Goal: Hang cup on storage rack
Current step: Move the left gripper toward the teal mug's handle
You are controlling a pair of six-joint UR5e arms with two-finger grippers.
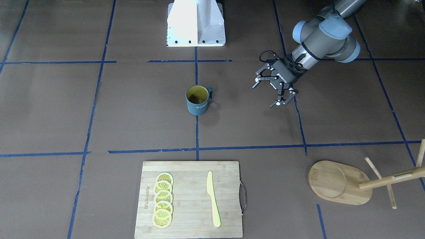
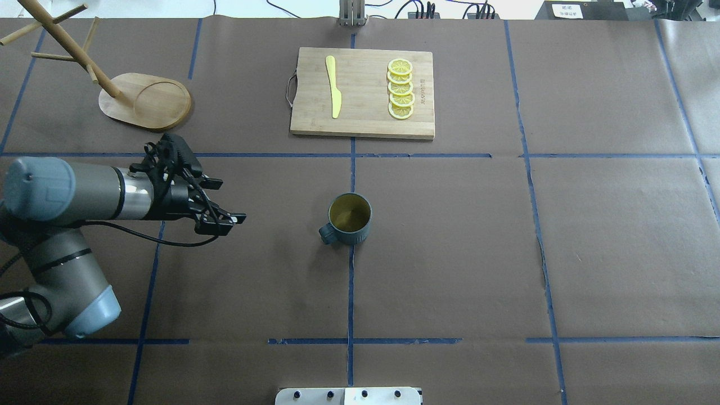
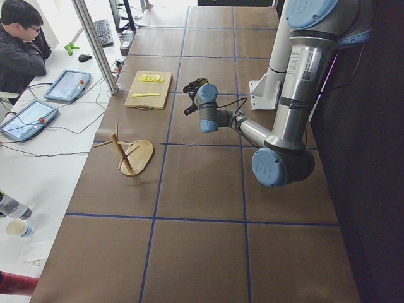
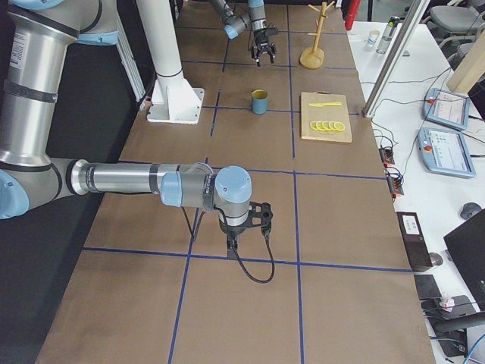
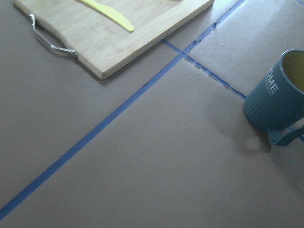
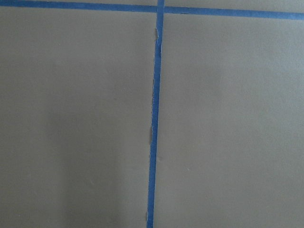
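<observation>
The cup (image 1: 197, 101) stands upright on the brown table near its middle, dark blue-grey with a yellow inside and white "HOME" lettering; it also shows in the overhead view (image 2: 350, 219) and the left wrist view (image 5: 278, 102). Its handle points toward my left side. My left gripper (image 1: 267, 94) is open and empty above the table, well apart from the cup on its handle side (image 2: 228, 198). The storage rack (image 2: 145, 101), a bamboo mug tree, stands at the far left corner (image 1: 338, 182). My right gripper (image 4: 248, 226) shows only in the right side view; it is open and empty above the table.
A bamboo cutting board (image 1: 189, 199) with a yellow knife (image 1: 212, 199) and several lemon slices (image 1: 163, 199) lies at the far middle edge. The robot's white base (image 1: 196, 23) is at the near edge. An operator (image 3: 22, 47) sits beyond the table.
</observation>
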